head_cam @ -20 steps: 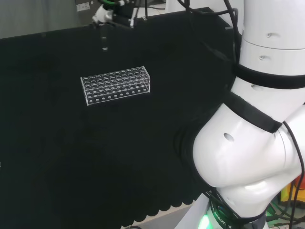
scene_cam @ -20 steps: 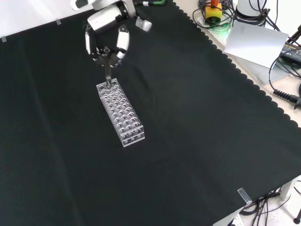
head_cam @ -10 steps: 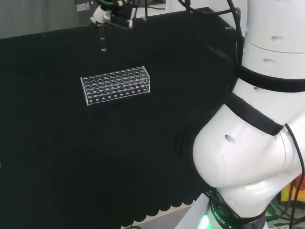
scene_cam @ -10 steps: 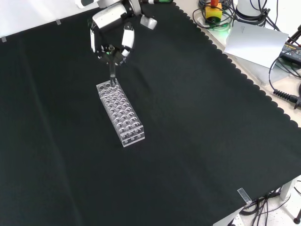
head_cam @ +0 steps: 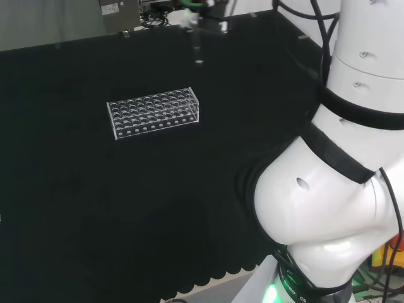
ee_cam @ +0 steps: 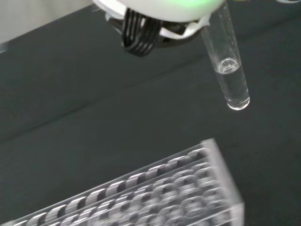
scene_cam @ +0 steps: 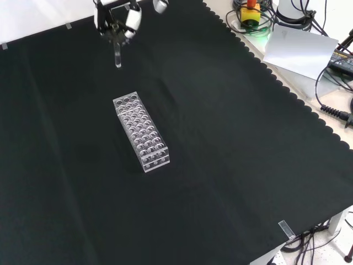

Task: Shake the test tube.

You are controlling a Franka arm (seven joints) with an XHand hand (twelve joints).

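Note:
A clear test tube hangs upright in the air, pinched at its top by my hand near the top edge of the front view. In the wrist view the test tube holds a little clear liquid near its round bottom. The head view shows the test tube at the far middle, under my hand. A clear plastic rack with several empty holes lies on the black cloth, below and away from the tube. The same rack lies left of centre in the head view, and the rack lies under the tube in the wrist view.
The arm's big white links stand at the head view's right. Cables, a grey sheet and a yellow and red device lie beyond the cloth's scalloped edge at the front view's upper right. Bare black cloth surrounds the rack.
My hand has moved the test tube level and away from the rack's end; in the head view it moved to the right, in the front view farther off.

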